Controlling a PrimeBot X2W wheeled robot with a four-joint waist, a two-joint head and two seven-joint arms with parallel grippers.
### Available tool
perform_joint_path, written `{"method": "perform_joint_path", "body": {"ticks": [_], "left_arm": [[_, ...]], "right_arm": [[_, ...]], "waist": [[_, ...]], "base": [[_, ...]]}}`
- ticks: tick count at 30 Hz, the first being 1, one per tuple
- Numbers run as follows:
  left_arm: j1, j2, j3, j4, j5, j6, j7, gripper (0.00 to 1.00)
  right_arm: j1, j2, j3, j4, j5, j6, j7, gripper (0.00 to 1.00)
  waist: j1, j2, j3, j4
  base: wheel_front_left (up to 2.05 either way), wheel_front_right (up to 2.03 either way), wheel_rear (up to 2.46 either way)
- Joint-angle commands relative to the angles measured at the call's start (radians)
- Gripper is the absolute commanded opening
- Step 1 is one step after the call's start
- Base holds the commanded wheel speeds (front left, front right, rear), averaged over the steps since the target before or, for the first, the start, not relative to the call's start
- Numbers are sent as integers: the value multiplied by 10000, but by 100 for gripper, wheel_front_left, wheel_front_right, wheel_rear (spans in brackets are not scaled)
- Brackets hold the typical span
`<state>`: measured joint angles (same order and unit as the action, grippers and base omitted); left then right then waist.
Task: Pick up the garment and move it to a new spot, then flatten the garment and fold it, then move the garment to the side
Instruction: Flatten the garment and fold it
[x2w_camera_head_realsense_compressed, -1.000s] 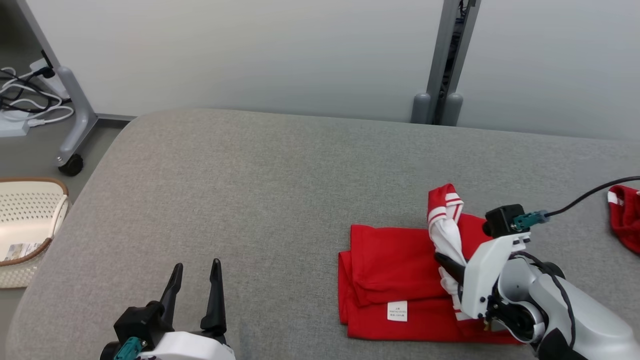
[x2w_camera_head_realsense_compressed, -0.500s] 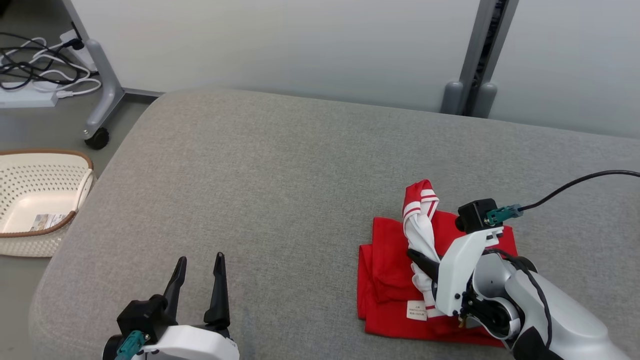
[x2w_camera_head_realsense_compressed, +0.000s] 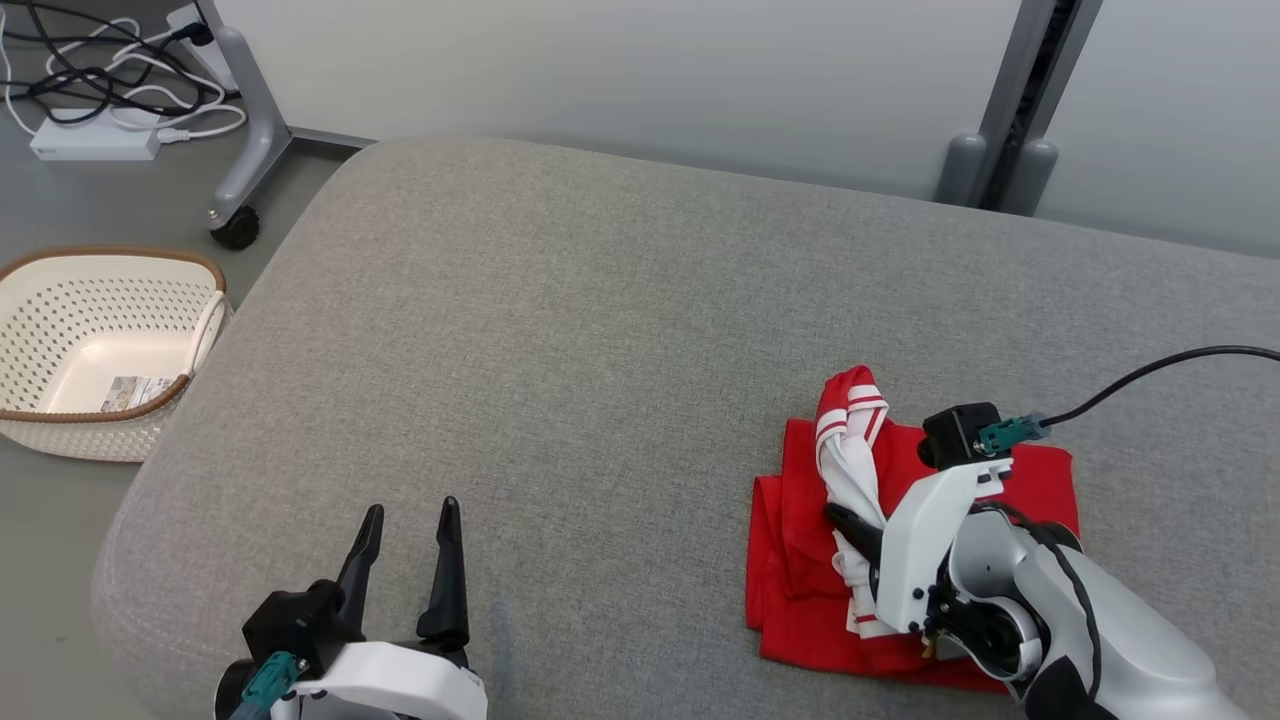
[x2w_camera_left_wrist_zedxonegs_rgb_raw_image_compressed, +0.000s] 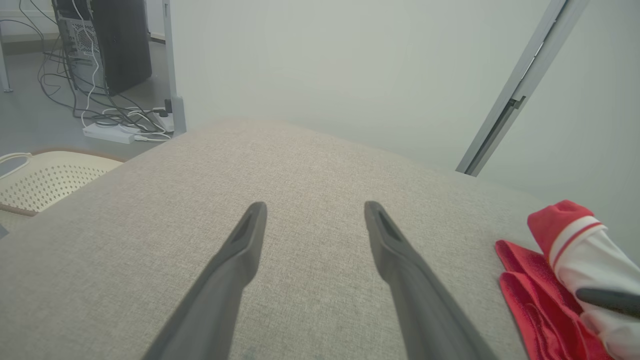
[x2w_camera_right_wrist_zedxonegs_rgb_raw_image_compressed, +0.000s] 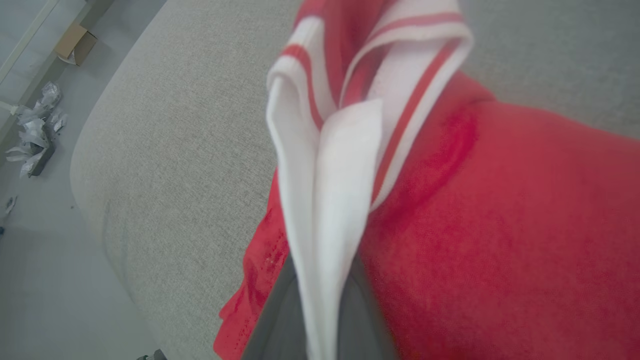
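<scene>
Grey cushion (x2w_camera_head_realsense_compressed: 600, 350) | red garment (x2w_camera_head_realsense_compressed: 800, 560) folded | right pincer (x2w_camera_head_realsense_compressed: 840, 518) pinching its white part | left pincer (x2w_camera_head_realsense_compressed: 411, 508) spread, well apart

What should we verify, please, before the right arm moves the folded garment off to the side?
1. Right gripper shut on the garment: ok; its fingers pinch the white striped part.
2. Red layers also in the grip: cannot tell; white cloth is what shows between the fingers in the right wrist view.
3. Fold tidy: not ok; the white striped part stands bunched above the red stack.
4. Left gripper open and apart from the garment: ok.
5. Room on the grey cushion to the garment's left: ok.
</scene>
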<state>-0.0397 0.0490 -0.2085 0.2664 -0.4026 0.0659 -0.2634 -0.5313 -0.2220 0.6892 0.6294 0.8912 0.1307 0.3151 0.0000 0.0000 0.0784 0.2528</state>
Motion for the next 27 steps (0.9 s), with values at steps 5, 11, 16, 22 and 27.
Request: {"method": "perform_joint_path", "body": {"ticks": [5,11,16,22,27], "left_arm": [[-188,40,-68,57,-18,26,-12,100],[-253,42,-118,120,-11,17,-12,100],[-245,42,-85,137,33,32,-12,100],[-127,41,63,145,134,44,-12,100],[-27,41,203,110,268,-39,-12,100]], "right_arm": [[-20,159,-212,40,-321,3,-179,100],[-58,390,-310,-163,-491,3,-280,100],[-88,504,-338,-361,-502,3,-363,100],[-188,533,-567,-700,-511,3,-869,100],[-291,252,-856,-882,-746,3,-1530,100]], "waist": [[0,0,134,139],[0,0,154,262],[0,0,120,318],[0,0,-66,161],[0,0,-355,-207]], "base": [[0,0,0],[0,0,0],[0,0,0],[0,0,0],[0,0,0]]}}
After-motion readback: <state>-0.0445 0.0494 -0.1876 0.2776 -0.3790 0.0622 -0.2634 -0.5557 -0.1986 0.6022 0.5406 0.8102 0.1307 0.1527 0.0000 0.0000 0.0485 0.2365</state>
